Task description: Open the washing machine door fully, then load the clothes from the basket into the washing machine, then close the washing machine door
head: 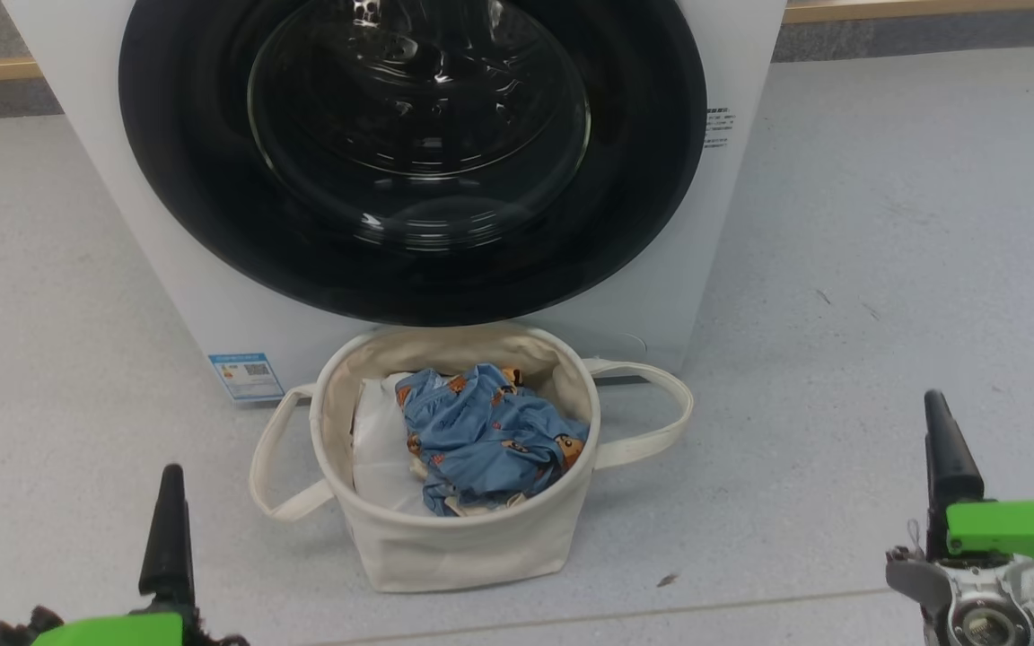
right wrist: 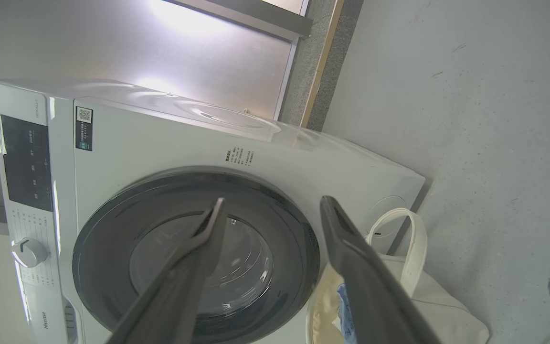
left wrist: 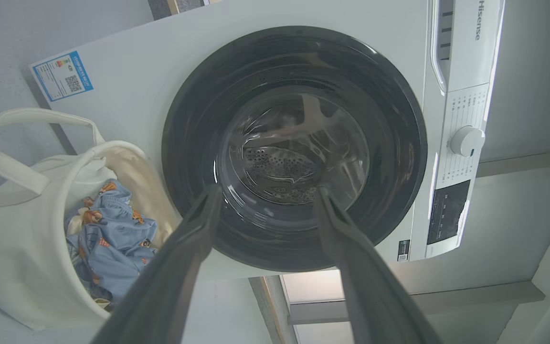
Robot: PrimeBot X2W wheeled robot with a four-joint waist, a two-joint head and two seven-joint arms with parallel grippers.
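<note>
Dead ahead of the left gripper (left wrist: 268, 188), in the left wrist view, I have the washing machine door (left wrist: 294, 148) shut flush on the washing machine (left wrist: 127, 81). My jaws there stand wide with nothing between them, and their line runs straight at the glass bowl. The basket (left wrist: 12, 239) sits off to that view's left with the clothes (left wrist: 112, 243) heaped inside it. In the right wrist view the right gripper (right wrist: 272, 200) is likewise spread wide and empty, aimed nearer the door's rim than its centre, with the basket edging in at the lower right. In the head view the door fills the top. The basket stands on the floor (head: 840, 224) just beside the machine's front, directly below the door, and both arms hang well short of it, one to each side. The left sits closer to the door's centreline, so I judge it the nearer arm for the pull. I can't make out a handle or hinge on the rim, so I can't tell which edge to hook.
</note>
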